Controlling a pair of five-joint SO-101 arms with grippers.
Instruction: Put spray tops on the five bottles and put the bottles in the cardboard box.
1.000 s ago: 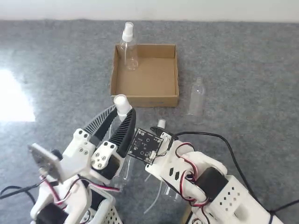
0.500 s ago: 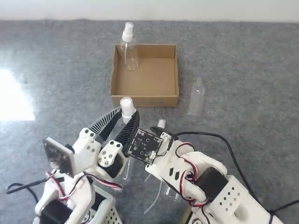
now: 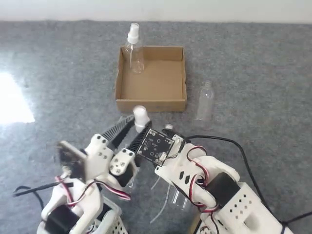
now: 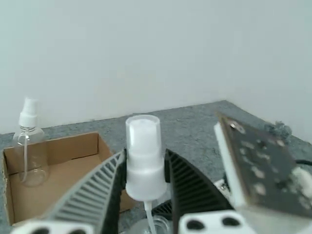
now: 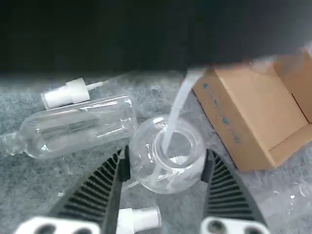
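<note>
Left gripper (image 4: 144, 163) is clamped on a white spray top (image 4: 142, 141), one finger on each side of its body. The top stands upright, long axis vertical: cap end up, thin dip tube (image 5: 174, 114) hanging straight down.

Right gripper (image 5: 165, 158) is closed around a clear bottle (image 5: 146, 168), squeezing its round body from both sides. That bottle is upright too, open neck pointing up, and the wrist camera looks right down its mouth. The lower end of the tube sits inside the mouth, so top and bottle line up on one vertical axis. In the high view the pair is just in front of the near wall of the cardboard box (image 3: 151, 103).

Elsewhere:
- A capped bottle (image 3: 134, 51) stands upright in the far left corner of the box.
- An uncapped bottle (image 3: 205, 100) lies on the grey table (image 3: 253, 63) just right of the box, neck pointing away.
- Another bare bottle (image 5: 73, 127) lies on its side beside the held one.
- A loose top (image 5: 66, 93) lies just beside that lying bottle, and a second loose top (image 5: 139, 218) lies near the right gripper's fingers.
</note>
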